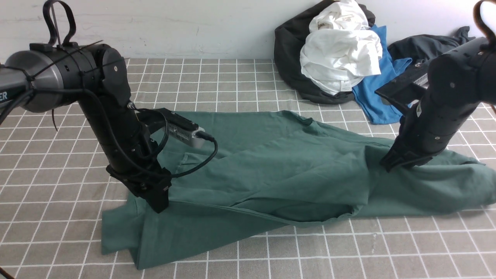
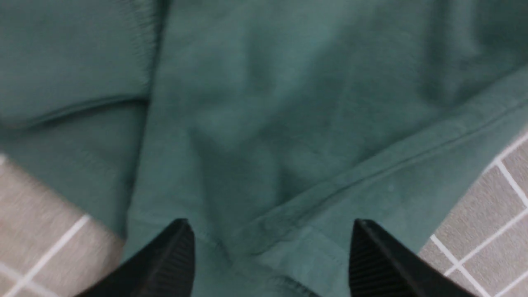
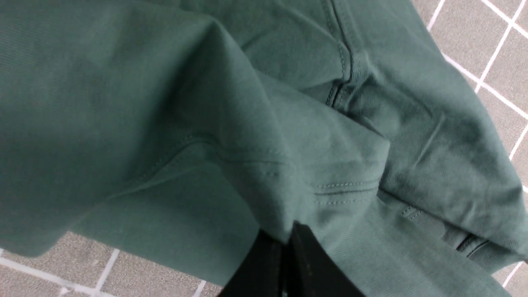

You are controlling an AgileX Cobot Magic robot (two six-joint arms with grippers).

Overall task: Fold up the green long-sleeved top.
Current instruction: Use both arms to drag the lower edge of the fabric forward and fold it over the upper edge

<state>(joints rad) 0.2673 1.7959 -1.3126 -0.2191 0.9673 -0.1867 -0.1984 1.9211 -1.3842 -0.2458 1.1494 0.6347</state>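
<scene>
green top [image 1: 271,170] lies rumpled on checked cloth [image 1: 58,186] | L gripper [image 2: 270,225] jaws apart, just over top's left hem | R gripper [image 3: 284,243] pinched shut on fold at top's right end | clothes pile [image 1: 341,58] behind top

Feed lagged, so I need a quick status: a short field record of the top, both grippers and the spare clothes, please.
green top: rumpled across the checked cloth, layers overlapping
left gripper: fingers apart, low over the top's left end, holding nothing
right gripper: fingers closed on a fold of the top, raised off the cloth
spare clothes: white, blue and dark pieces heaped at the far right
</scene>
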